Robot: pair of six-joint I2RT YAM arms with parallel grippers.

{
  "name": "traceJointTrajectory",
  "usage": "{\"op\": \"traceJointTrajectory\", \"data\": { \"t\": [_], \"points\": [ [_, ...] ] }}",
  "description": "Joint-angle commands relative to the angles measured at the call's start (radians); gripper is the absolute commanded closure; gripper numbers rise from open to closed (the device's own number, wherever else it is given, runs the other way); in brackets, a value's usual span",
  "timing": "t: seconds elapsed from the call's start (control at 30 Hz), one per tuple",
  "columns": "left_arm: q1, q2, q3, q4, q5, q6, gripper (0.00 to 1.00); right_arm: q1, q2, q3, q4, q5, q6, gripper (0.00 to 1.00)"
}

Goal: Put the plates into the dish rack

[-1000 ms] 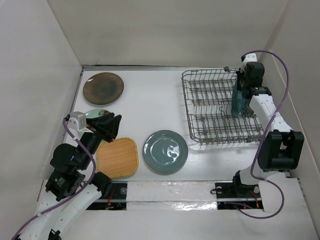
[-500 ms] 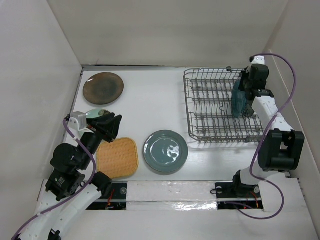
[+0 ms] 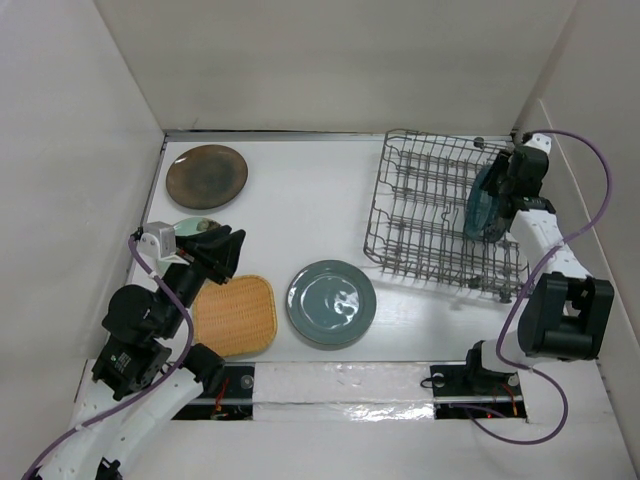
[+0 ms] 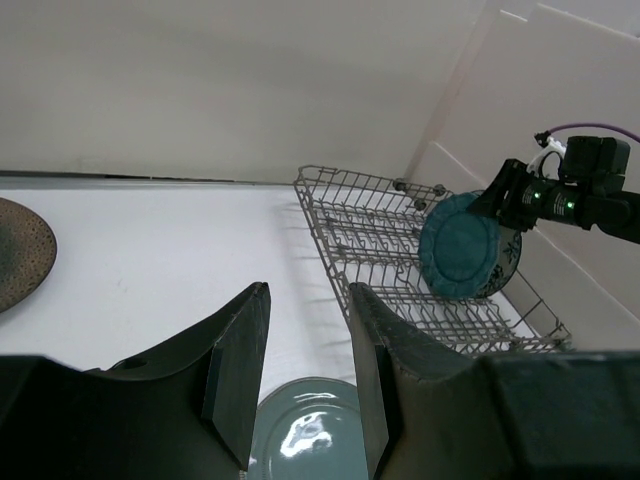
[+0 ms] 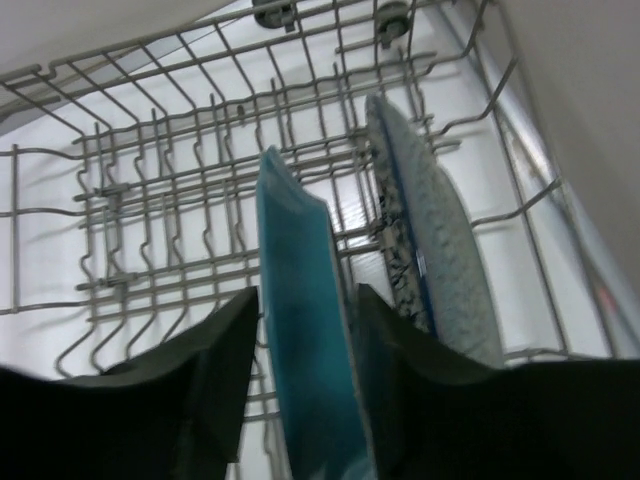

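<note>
My right gripper point(image 3: 497, 205) is opening around the teal scalloped plate point(image 5: 300, 320), which stands on edge among the tines at the right end of the wire dish rack point(image 3: 430, 215). The white plate with blue floral pattern point(image 5: 430, 250) stands upright in the rack just right of it. The rack sits skewed, its far end swung towards the right wall. My left gripper point(image 3: 225, 250) is open and empty above the table's left side. The grey-blue plate point(image 3: 331, 303), tan woven plate point(image 3: 235, 315) and dark brown plate point(image 3: 207, 177) lie flat on the table.
White walls enclose the table at the back, left and right; the rack's right end is close to the right wall. A pale green round object point(image 3: 188, 227) lies partly hidden under my left arm. The right arm's purple cable point(image 3: 590, 210) loops beside the rack.
My right gripper has moved right and towards the front with the teal plate. The dish rack has shifted with it and turned clockwise. The left arm has not moved.
</note>
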Motion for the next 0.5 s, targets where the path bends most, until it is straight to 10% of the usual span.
{"op": "traceJointTrajectory", "data": {
  "t": [0.0,0.47],
  "points": [
    [-0.003,0.008,0.001,0.049,0.014,0.000,0.65,-0.017,-0.016,0.006,-0.040,0.044,0.061,0.45],
    [-0.003,0.056,-0.004,0.046,0.008,0.000,0.65,0.072,-0.230,0.113,-0.109,0.037,0.067,0.18]
  ]
}}
